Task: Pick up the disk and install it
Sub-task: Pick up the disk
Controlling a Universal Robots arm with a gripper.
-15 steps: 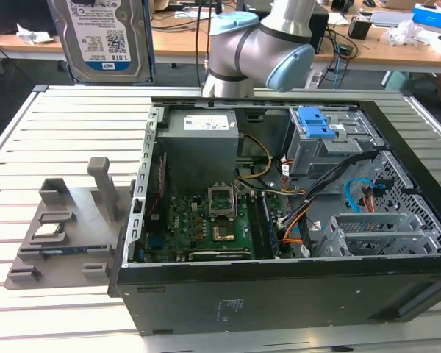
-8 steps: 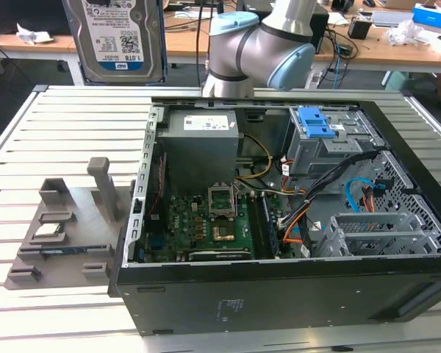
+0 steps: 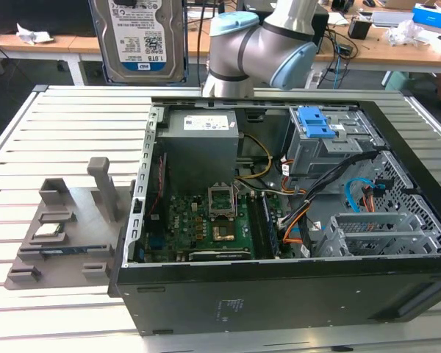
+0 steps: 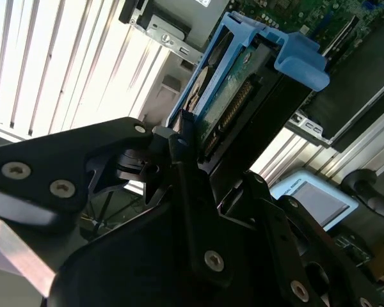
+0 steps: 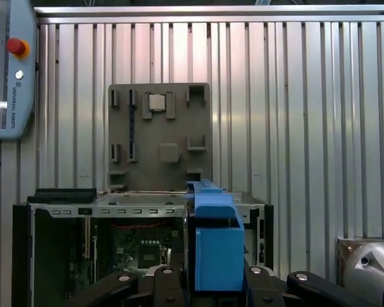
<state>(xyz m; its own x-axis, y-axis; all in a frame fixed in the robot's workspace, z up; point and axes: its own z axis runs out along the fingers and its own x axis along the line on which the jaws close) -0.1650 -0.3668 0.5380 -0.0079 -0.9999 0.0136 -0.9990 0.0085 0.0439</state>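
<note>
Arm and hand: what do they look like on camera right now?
The arm has silver-grey tubular segments with pale blue caps on rounded joints. The hand is matte black, built of flat linked plates with silver screw heads.

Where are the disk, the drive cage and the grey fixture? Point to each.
disk [image 3: 141, 37], exterior view, on its label.
drive cage [image 3: 312, 151], exterior view, on its grey metal wall.
grey fixture [image 5: 157, 131], first wrist view, on the bare plate face.
</note>
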